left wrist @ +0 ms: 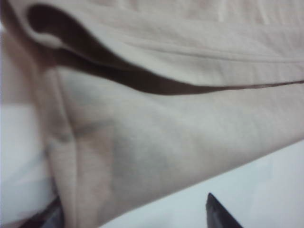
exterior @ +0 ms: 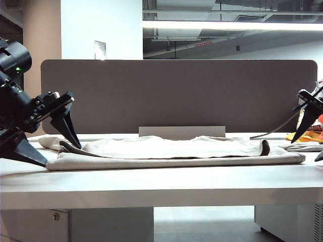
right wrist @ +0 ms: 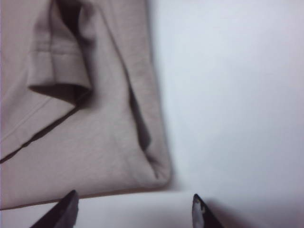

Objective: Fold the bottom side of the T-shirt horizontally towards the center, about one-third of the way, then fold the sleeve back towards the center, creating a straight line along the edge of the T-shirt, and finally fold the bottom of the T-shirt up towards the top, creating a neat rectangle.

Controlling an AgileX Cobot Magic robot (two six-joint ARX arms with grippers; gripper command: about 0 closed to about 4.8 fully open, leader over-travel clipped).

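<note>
T-shirt [exterior: 176, 151] lies flat on surface [exterior: 161, 184], long axis running side to side, upper layer already folded over.

Left end effector [exterior: 50, 146] at shirt's left end, fingers spread, empty.

Right end effector [exterior: 310, 136] at right end, jaws apart, empty, corner of shirt [right wrist: 156, 171] just beyond tips.

Each arm about equally near its own end; judged ready for sleeve fold.

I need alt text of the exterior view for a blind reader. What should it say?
A beige T-shirt, folded lengthwise, lies across a white table before a grey partition. The left hand stands open at its left end; the right hand, also open, is at the right edge.
</note>
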